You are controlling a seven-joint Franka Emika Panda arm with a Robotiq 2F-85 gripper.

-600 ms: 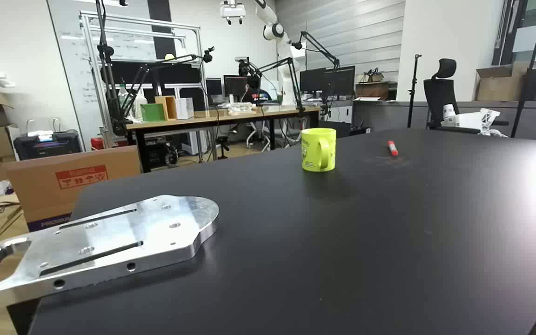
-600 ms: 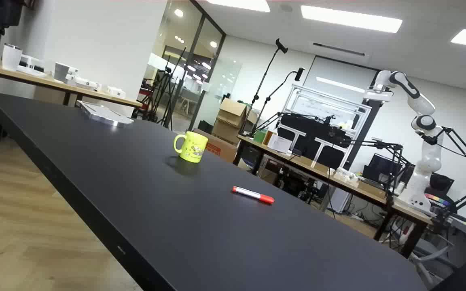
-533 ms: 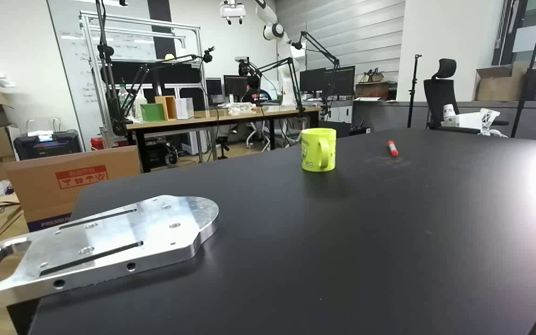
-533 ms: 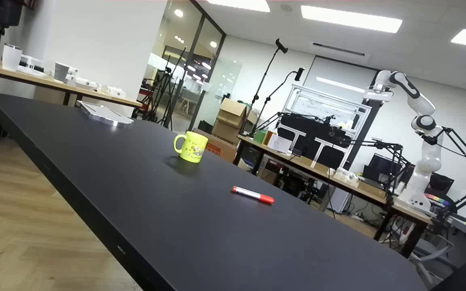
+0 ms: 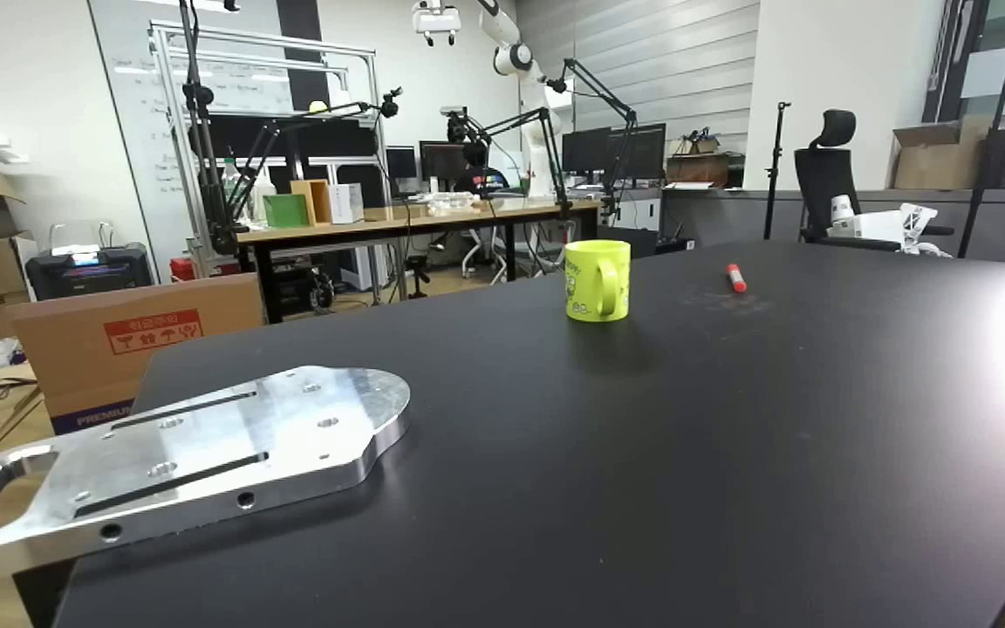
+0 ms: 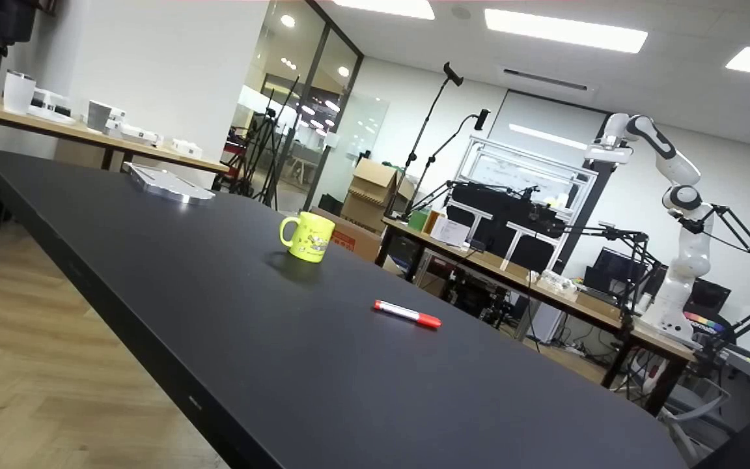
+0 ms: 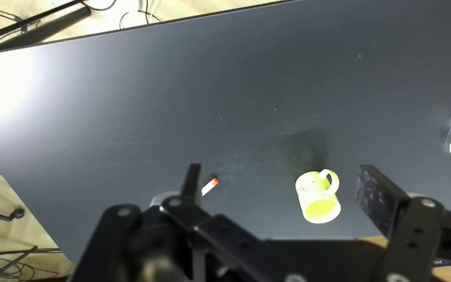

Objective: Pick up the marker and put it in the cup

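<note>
Nothing shifted on the table point(image 5: 555, 453), marker point(image 6: 407, 314) and upright cup point(image 6: 312, 237) apart, gripper point(image 7: 281, 172) spread wide, empty.

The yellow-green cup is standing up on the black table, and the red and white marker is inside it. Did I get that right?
Not quite: the red and white marker isn't inside the cup. Both exterior views show it lying on the black table, apart from the cup. The yellow-green cup is standing up on the table, just as you said.
</note>
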